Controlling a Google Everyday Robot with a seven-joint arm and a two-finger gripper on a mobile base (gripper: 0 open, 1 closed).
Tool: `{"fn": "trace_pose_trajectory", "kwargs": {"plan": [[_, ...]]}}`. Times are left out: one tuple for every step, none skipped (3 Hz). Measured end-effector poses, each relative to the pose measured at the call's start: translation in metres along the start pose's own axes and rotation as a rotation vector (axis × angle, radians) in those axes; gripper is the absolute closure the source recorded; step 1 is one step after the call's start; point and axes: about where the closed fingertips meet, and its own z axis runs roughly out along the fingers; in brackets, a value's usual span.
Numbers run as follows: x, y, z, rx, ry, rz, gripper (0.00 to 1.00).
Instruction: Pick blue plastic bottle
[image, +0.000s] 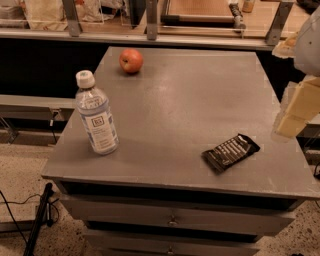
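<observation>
Approach looks like the step in hand: the blue plastic bottle (97, 117) stands upright and untouched near the left edge of the worktop (190, 100), toward its front-left corner. The gripper (292, 117) hangs at the right edge, about midway between the back and front corners, well apart from the bottle. Only a pale, blocky part of the arm shows there, angled down toward the surface. Whether the gripper is released or clenched cannot be told, though it clearly does not hold the bottle. The next move probably calls for a long reach across the worktop to the left edge. That path would pass over the dark snack wrapper (230, 152) near the front-right corner and well clear of the apple (131, 60) by the back edge, and would meet the bottle at its labelled body.
</observation>
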Motion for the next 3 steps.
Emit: {"fn": "trace_pose_trajectory", "kwargs": {"plan": [[-0.011, 0.000, 0.005, -0.012, -0.017, -0.021, 0.00], [-0.049, 0.002, 0.023, -0.059, -0.080, -0.100, 0.00], [-0.124, 0.010, 0.061, -0.148, -0.184, -0.208, 0.00]]}}
